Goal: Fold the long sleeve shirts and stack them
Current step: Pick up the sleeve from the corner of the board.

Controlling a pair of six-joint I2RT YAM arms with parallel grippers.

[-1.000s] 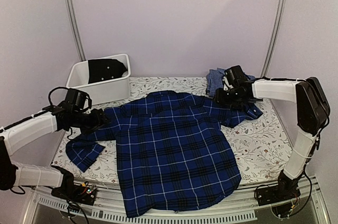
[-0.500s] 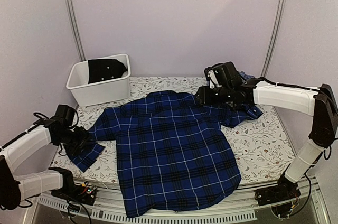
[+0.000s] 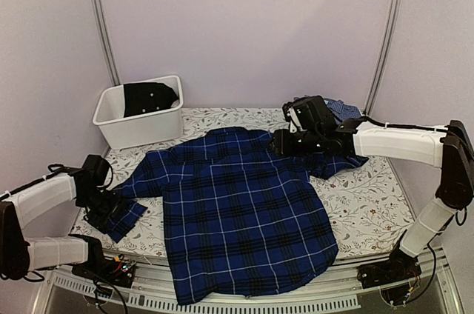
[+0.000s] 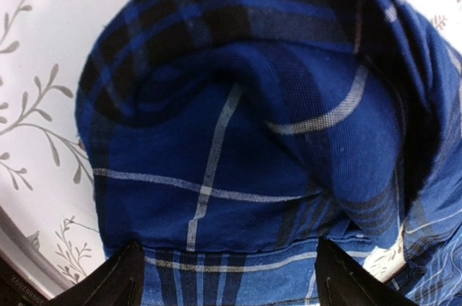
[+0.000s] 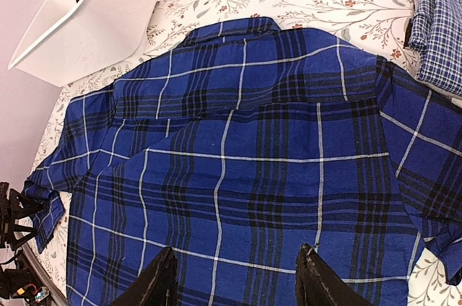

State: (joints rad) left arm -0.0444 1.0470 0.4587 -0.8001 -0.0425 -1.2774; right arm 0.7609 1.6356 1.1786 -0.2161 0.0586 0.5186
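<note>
Now left jaws spread over the sleeve end (image 4: 238, 162), right jaws spread above the navy-and-blue plaid cloth shirt (image 3: 237, 203), apparently readying a fold.

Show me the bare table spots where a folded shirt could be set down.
Largest free patch: table right of the plaid shirt, out to the right edge. A narrower strip lies behind its collar, between the white bin and the light checked shirt. Crowded: left edge, where the sleeve and left end effector sit.
</note>
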